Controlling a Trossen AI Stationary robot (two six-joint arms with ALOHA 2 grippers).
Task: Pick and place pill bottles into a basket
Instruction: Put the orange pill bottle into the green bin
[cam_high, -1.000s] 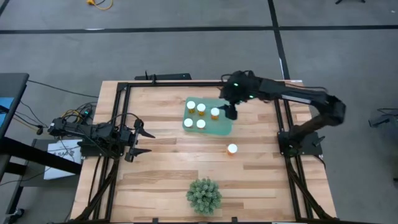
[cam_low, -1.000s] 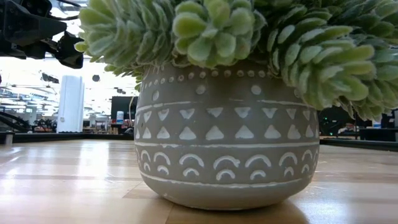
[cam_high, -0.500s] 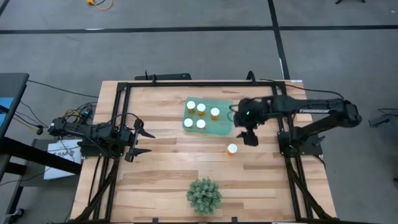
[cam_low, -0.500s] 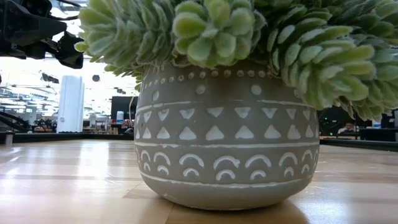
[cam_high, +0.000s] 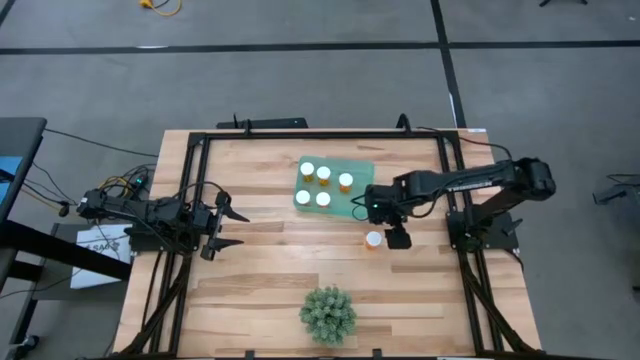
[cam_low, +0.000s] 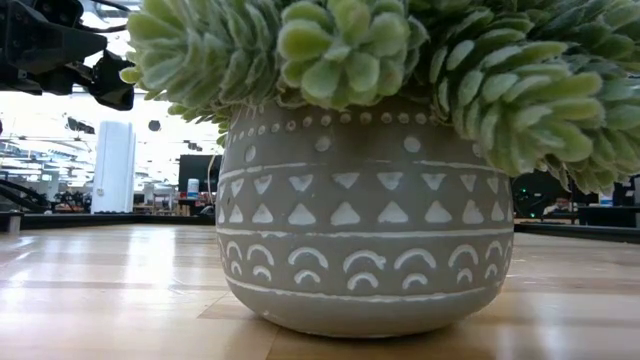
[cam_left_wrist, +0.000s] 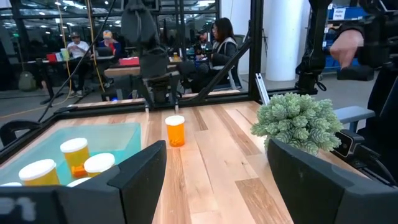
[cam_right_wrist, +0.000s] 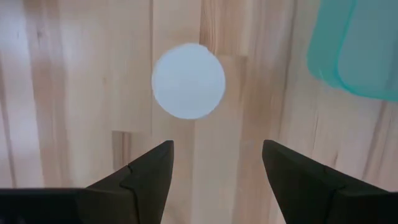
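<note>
One pill bottle (cam_high: 373, 239), orange with a white cap, stands upright on the wooden table just off the near right corner of the teal tray (cam_high: 352, 205). Several more bottles (cam_high: 323, 175) stand inside the tray. My right gripper (cam_high: 394, 237) hangs just to the right of the lone bottle, pointing down. In the right wrist view it is open (cam_right_wrist: 214, 168) and empty, with the bottle's white cap (cam_right_wrist: 188, 81) just ahead of the fingertips. My left gripper (cam_high: 226, 226) waits open at the table's left edge; its wrist view (cam_left_wrist: 214, 171) shows the lone bottle (cam_left_wrist: 175, 130) and the tray (cam_left_wrist: 99, 134).
A spiky green plant (cam_high: 328, 313) in a patterned grey pot (cam_low: 365, 230) stands near the table's near edge and fills the low view. A black frame (cam_high: 300, 135) runs around the table. Bare wood lies between the tray and the plant.
My right gripper has left the tray's right end. It has gone toward the table's near edge and come down beside the lone bottle on the table. The bottles have stayed where they were.
</note>
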